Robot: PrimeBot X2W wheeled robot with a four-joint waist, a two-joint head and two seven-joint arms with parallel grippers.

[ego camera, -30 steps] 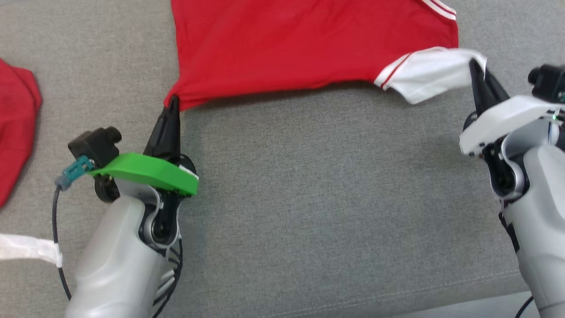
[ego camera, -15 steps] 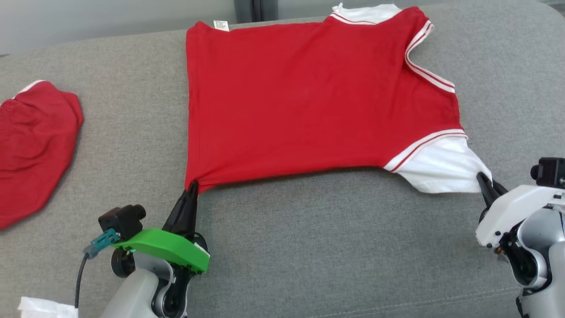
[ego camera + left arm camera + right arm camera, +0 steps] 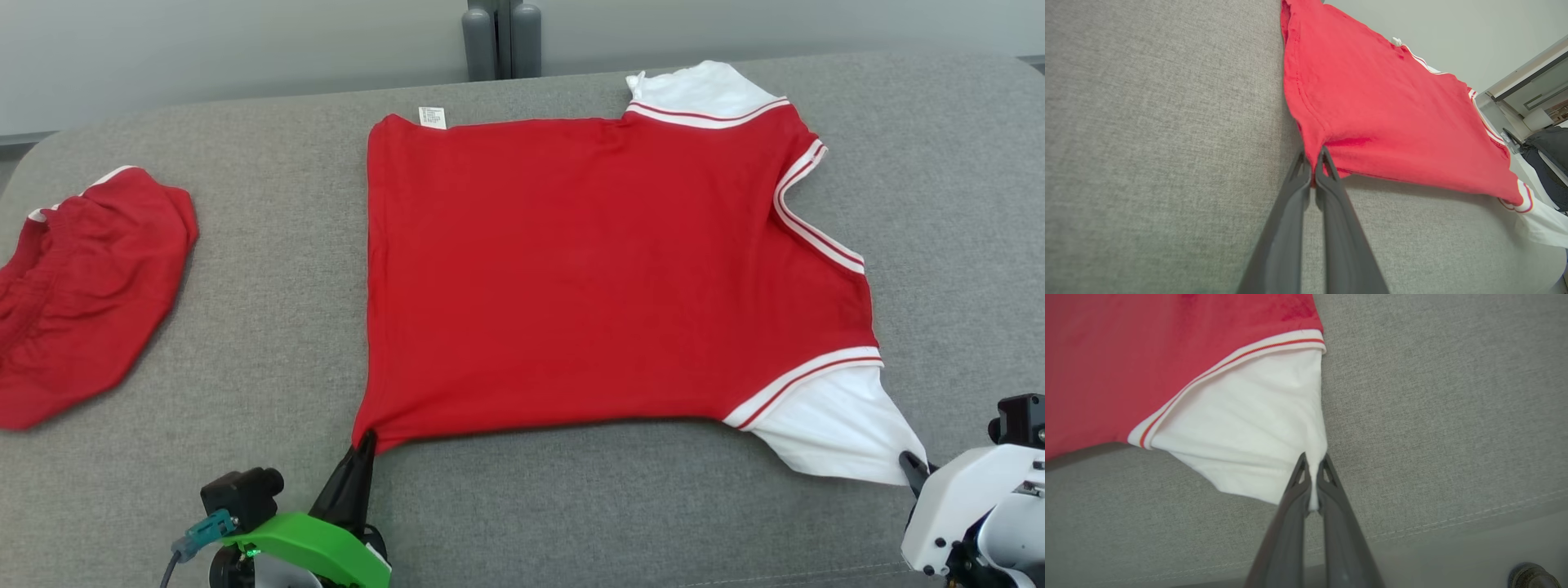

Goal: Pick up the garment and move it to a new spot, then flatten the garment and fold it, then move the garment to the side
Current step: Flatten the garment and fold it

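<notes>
Grey upholstery covers the padded surface that takes up most of the head view, with a stitched seam running along its near edge at the lower right. The garment, a red shirt with white sleeves and striped trim, lies spread nearly flat across the middle of the frame. Its neckline faces the right side and its hem the left. One white sleeve points to the top of the frame, and the other is drawn out to a point at the lower right. A second red garment lies bunched at the left edge, well apart from the shirt.

At the bottom left, the left claw is closed tight on the shirt's near hem corner, which is pulled into a small peak. At the lower right edge, the right claw is pinched closed on the tip of the near white sleeve. A green cover sits on the left wrist. A small white label shows at the shirt's far hem corner.
</notes>
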